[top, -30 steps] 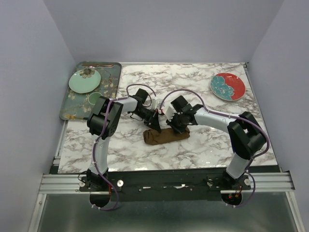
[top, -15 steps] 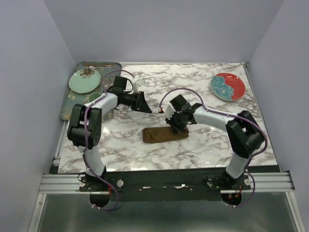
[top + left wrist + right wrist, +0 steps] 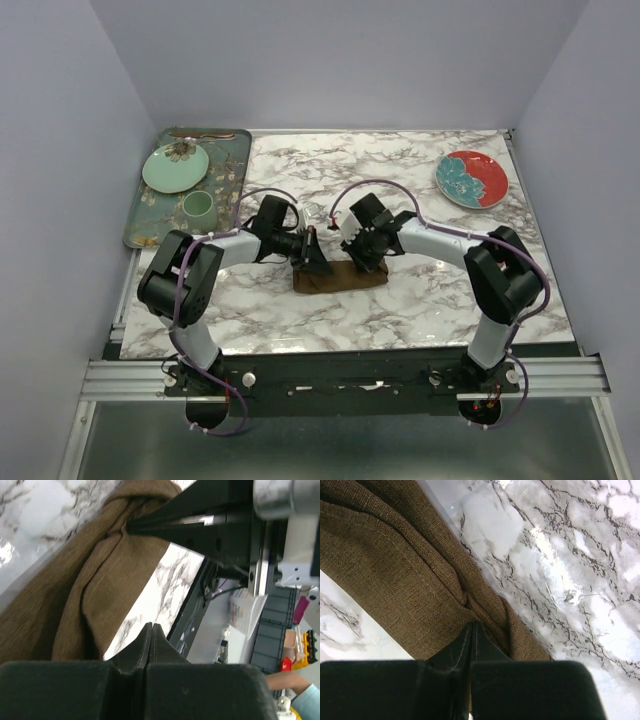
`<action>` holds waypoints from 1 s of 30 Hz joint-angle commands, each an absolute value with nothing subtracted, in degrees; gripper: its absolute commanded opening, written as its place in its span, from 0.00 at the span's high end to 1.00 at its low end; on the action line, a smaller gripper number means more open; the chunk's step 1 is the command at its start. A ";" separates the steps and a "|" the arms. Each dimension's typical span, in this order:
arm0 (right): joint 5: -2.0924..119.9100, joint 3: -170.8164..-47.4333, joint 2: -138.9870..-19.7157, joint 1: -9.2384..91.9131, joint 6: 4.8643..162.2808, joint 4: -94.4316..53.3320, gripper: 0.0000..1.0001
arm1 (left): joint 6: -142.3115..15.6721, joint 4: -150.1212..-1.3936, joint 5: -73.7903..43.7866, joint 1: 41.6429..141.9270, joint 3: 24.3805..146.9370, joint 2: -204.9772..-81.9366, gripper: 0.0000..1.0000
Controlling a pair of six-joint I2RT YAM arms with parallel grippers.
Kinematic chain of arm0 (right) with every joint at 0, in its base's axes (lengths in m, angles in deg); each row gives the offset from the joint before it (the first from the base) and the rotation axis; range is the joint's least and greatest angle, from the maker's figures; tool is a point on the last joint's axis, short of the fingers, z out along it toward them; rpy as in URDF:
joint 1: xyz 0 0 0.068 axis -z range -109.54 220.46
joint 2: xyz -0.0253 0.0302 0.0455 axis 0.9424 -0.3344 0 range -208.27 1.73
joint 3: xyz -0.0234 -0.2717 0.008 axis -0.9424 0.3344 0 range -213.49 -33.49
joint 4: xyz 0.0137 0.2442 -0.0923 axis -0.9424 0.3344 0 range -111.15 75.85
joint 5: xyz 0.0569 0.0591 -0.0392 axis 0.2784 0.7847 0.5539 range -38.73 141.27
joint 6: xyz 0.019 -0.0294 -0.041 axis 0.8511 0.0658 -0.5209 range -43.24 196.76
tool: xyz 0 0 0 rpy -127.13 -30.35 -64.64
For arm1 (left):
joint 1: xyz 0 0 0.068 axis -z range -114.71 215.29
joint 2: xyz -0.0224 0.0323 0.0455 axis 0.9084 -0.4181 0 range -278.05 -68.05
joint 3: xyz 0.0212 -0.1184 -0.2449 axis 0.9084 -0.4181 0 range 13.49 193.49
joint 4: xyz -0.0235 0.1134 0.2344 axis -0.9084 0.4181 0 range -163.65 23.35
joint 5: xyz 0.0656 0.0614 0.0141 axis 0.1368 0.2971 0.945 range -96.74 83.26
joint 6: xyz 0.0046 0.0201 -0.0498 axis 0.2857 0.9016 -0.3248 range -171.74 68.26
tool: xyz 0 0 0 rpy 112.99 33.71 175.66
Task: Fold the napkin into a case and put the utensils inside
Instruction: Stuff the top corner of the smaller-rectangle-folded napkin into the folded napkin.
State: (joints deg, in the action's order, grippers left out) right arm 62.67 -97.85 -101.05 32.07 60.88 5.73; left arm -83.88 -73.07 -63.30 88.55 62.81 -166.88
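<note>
Between the fingertips of the left gripper (image 3: 151, 626) no gap shows. They are pressed together on nothing, just beside the edge of the soft brown cloth napkin (image 3: 336, 280), which spreads to one side of them and ahead. Farther along the cloth, the right gripper (image 3: 472, 624) is closed too. Its tips are buried where the creases converge, so it appears to nip a pucker of the fabric.

Folded into a long narrow bundle, the napkin lies on the middle of the white marble-patterned table (image 3: 430, 200). Its long axis runs left to right across the front of the arms, with the left end slightly nearer them. Both grippers sit at its far edge, the left one by the left end and the right one past the middle. Each arm reaches inward with its forearm low, and the wrists nearly face each other. The empty left gripper looks better placed to take the next fold.
</note>
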 commanded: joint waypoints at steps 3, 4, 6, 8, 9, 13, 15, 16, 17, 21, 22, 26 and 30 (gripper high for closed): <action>61.20 -97.74 -106.72 31.97 64.62 8.74 0.92 | -96.30 -89.91 -57.55 93.58 64.20 -170.35 1.00; 61.20 -97.91 -106.81 31.97 64.80 8.91 0.92 | -96.74 -91.04 -57.02 94.11 64.29 -170.79 1.00; 60.94 -98.18 -107.25 32.06 65.33 9.00 0.92 | -98.05 -91.93 -55.70 95.25 64.47 -171.50 1.00; 60.67 -98.53 -107.69 32.06 65.77 9.18 0.92 | -99.72 -93.25 -55.17 95.78 64.12 -172.11 1.00; 60.59 -98.70 -107.78 31.97 66.38 9.35 0.92 | -100.25 -93.60 -54.65 96.22 63.59 -172.20 1.00; 60.41 -99.67 -108.57 31.97 68.41 10.05 0.94 | -105.35 -99.83 -53.94 97.10 62.27 -173.69 1.00; 60.15 -100.11 -109.01 31.97 69.37 10.49 0.95 | -108.49 -102.55 -53.76 97.28 61.14 -174.48 1.00; 60.41 -100.37 -109.01 32.06 69.29 10.50 0.95 | -109.47 -104.74 -53.41 97.19 60.60 -174.75 1.00; 60.41 -100.55 -109.01 32.06 69.37 10.50 0.95 | -110.27 -105.38 -52.71 97.28 60.34 -175.19 1.00; 60.32 -100.55 -108.93 31.97 69.81 10.58 0.95 | -111.77 -107.58 -51.57 97.19 57.88 -174.93 1.00; 60.32 -100.55 -108.84 32.06 69.73 10.58 0.95 | -111.42 -106.97 -51.30 97.10 57.61 -174.75 1.00; 59.79 -99.76 -108.14 31.97 69.29 10.41 0.95 | -108.61 -102.83 -49.81 96.05 56.47 -173.52 1.00; 59.44 -99.15 -107.78 32.06 68.85 10.06 0.95 | -104.92 -102.66 -50.86 94.21 53.32 -168.52 1.00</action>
State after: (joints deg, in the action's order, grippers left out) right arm 62.47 -102.39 -104.44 32.58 69.29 8.70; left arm -109.37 -103.81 -52.17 96.05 56.38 -174.00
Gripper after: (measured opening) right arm 0.053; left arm 0.008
